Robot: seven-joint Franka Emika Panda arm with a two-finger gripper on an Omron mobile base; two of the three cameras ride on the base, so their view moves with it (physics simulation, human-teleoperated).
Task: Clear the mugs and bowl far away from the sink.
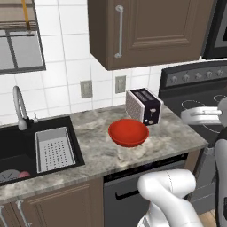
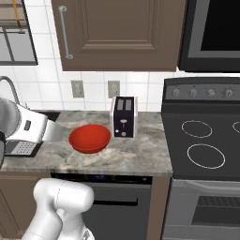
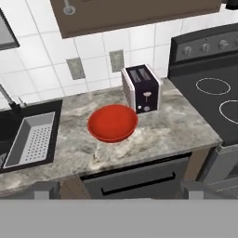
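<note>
The red bowl (image 1: pixel 128 132) (image 2: pixel 89 138) (image 3: pixel 112 122) sits upright on the marble counter, just left of the toaster. The black sink (image 1: pixel 13 142) (image 3: pixel 7 130) is at the counter's left end, with a chrome tap (image 1: pixel 18 106) and a grey perforated tray (image 1: pixel 54 148) (image 3: pixel 32 139). The mugs are out of view. My gripper (image 3: pixel 120 191) hangs high in front of the counter's edge, well back from the bowl. It is open, its fingertips (image 3: pixel 46 189) set wide apart with nothing between them.
A dark toaster (image 1: pixel 144 105) (image 2: pixel 123 116) (image 3: pixel 142 88) stands behind the bowl on its right. A black stove (image 1: pixel 199 88) (image 2: pixel 204 136) (image 3: pixel 211 88) adjoins the counter's right end. Brown wall cabinets (image 1: pixel 146 31) hang above. Bare counter (image 3: pixel 176 130) lies between bowl and stove.
</note>
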